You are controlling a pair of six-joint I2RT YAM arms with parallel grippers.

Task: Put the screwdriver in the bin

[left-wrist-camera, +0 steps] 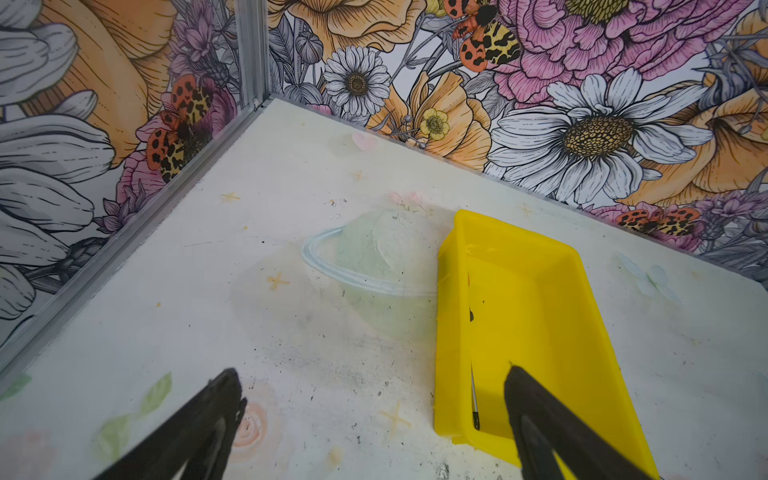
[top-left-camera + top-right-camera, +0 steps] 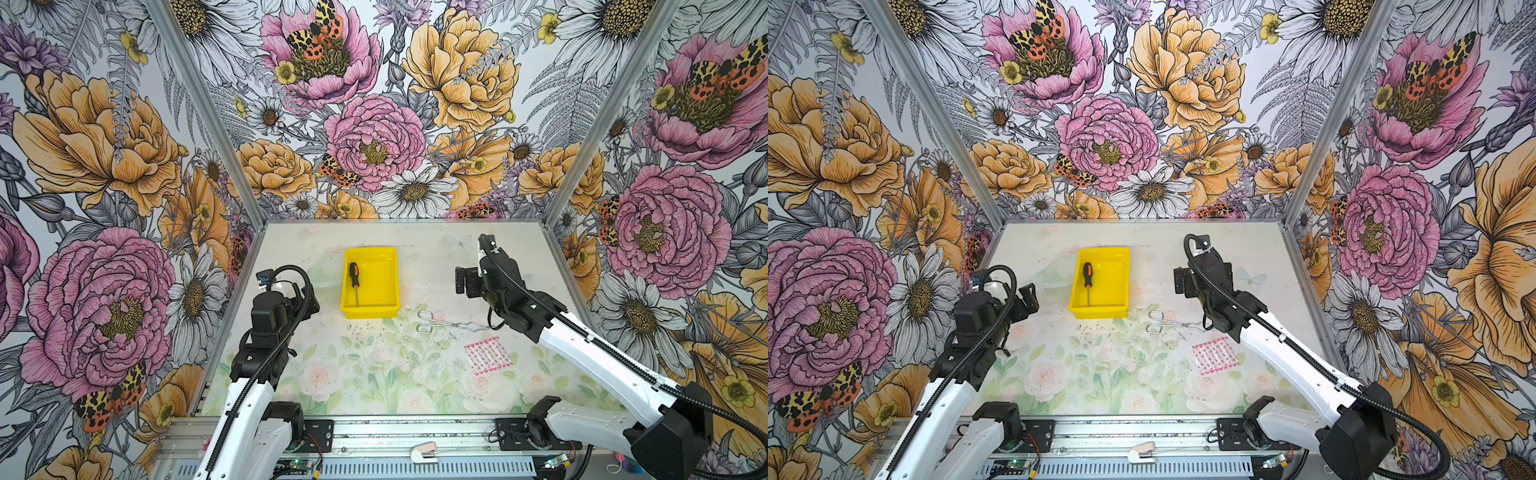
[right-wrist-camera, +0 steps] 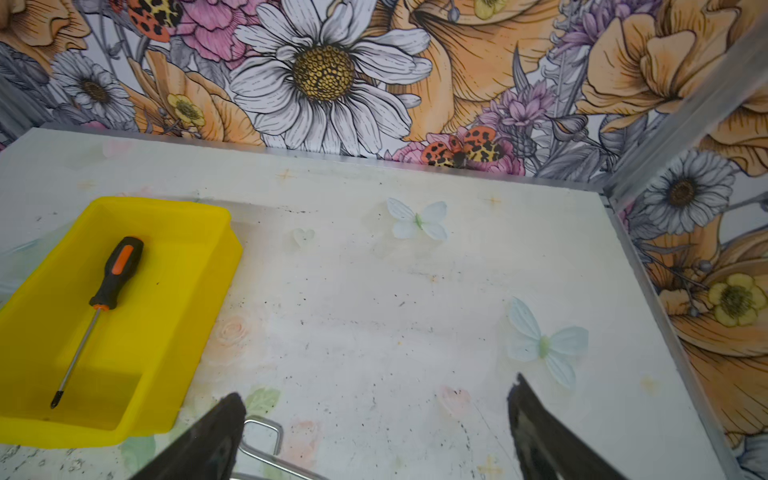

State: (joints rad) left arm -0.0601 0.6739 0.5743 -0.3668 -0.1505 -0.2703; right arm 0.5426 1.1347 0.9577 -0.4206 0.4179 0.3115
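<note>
The small black-and-orange screwdriver with the thin metal stick lies flat inside the shallow yellow plastic bin, close to one long wall. Both our grippers are spread wide and hold nothing. The right gripper hangs on one side of the bin, and the left gripper on the other. We think the job looks done. To finish well, we should lift our arms away slowly and not bump the bin or the silver wire tongs close to our right gripper.
</note>
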